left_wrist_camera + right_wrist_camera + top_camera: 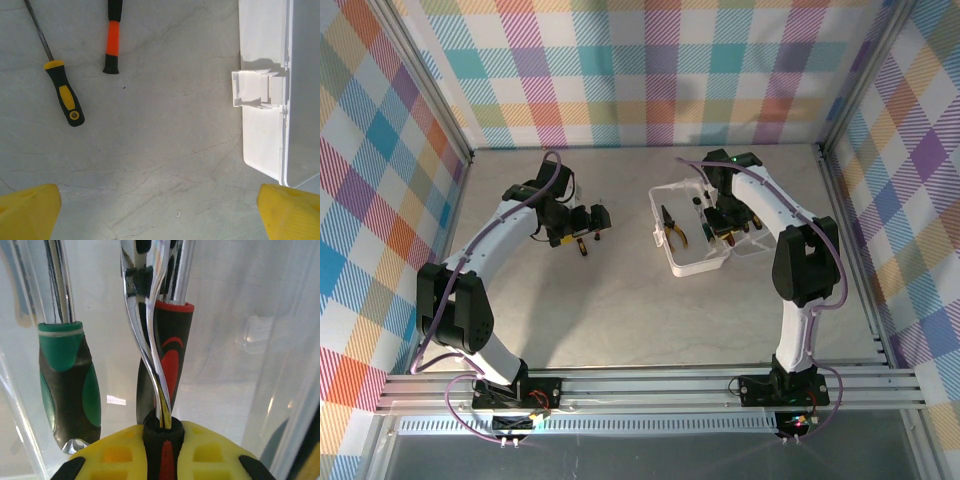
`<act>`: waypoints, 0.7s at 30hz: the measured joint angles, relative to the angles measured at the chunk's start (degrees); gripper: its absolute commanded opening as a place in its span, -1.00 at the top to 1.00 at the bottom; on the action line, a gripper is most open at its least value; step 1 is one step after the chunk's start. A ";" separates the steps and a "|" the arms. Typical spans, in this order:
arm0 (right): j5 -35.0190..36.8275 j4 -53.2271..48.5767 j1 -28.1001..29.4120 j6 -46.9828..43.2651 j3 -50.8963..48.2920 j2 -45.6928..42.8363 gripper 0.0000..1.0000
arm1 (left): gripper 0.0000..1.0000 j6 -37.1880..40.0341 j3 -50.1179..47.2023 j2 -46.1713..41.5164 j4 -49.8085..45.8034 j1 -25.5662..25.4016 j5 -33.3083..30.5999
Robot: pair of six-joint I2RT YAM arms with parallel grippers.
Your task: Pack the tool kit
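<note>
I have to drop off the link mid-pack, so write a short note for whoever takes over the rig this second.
Left gripper: open and empty, hovering over the table between the loose tools and the case.
Right gripper: shut on a red-and-black-handled chrome tool, lowered inside the translucent white plastic case.
Done: the yellow-handled pliers and the green-and-black-handled screwdriver are in the case.
Left: release the held tool. Pack the yellow-and-black-handled screwdriver and the orange-and-black-handled tool, both on the table. Then close the case.
</note>
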 measured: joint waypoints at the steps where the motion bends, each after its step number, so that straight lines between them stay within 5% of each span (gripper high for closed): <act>1: 0.46 -0.11 0.02 0.22 0.09 0.00 1.00 | -0.99 0.00 0.00 0.00 0.00 0.00 0.00; 21: -3.19 5.16 -0.13 1.46 0.20 -0.94 0.94 | -0.99 0.00 -0.02 0.00 0.02 0.00 0.02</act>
